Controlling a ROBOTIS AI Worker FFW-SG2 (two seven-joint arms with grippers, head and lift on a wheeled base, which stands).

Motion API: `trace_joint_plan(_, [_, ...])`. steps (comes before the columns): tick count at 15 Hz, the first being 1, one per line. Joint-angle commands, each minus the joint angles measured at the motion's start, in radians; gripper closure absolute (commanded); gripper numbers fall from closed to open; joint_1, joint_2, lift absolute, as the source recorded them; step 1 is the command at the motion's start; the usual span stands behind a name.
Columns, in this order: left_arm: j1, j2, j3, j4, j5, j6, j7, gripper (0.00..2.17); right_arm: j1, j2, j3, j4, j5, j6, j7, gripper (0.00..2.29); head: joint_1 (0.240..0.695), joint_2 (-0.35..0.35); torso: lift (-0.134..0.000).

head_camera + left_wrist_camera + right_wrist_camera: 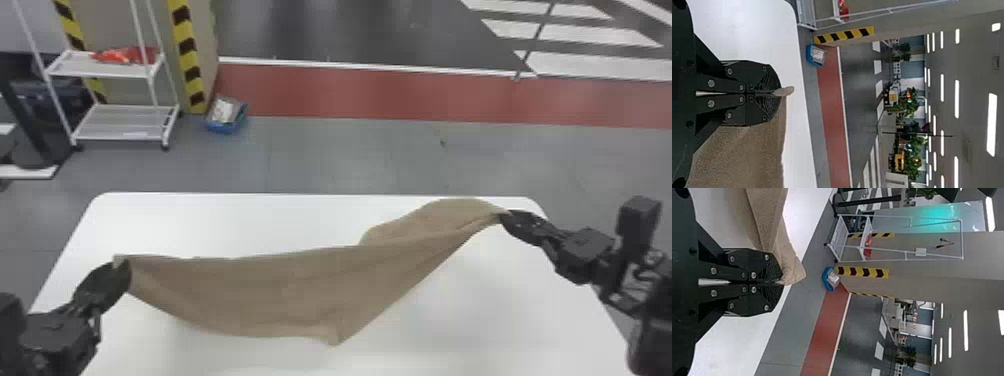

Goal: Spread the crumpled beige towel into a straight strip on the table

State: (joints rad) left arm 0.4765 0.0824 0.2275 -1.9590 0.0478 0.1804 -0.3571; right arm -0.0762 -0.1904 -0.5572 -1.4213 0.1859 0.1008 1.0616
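Beige cloth towel (280, 287) spans head view's centre, pinched by closed black left gripper (122, 266), lower left, and closed black right gripper (502, 215), mid-right; judged light, limp, best held by corners.

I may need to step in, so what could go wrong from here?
The left gripper and right gripper pinch only the ends of the towel, so a hard pull might slip one free. The right end is held farther from the robot, so the towel could land slanted on the table. The loose flap near that end may land folded over.
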Motion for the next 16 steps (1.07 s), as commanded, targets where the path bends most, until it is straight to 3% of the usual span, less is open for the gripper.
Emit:
trace_joint_plan(1, [-0.029,0.0,0.026,-0.008,0.089,0.024,-0.037,1.7,0.004,0.0,-0.013,-0.033,-0.028,0.049,0.0,1.12,0.695,-0.128,0.0])
trace_joint_plan(9, [-0.156,0.002,0.125,-0.008,0.225,0.129,-0.077,1.7,-0.019,0.009,-0.078,-0.057,-0.082,0.116,-0.032,1.12,0.695,-0.13,0.0])
trace_joint_plan(11, [-0.249,0.002,0.113,0.029,0.216,0.172,-0.077,1.7,-0.056,0.008,-0.055,-0.056,-0.063,0.141,-0.049,1.12,0.695,-0.125,0.0])
trace_joint_plan(16, [-0.507,0.007,0.035,0.287,0.21,0.172,-0.099,1.7,-0.185,-0.007,-0.01,-0.005,0.043,0.193,-0.064,1.12,0.695,-0.125,0.0])
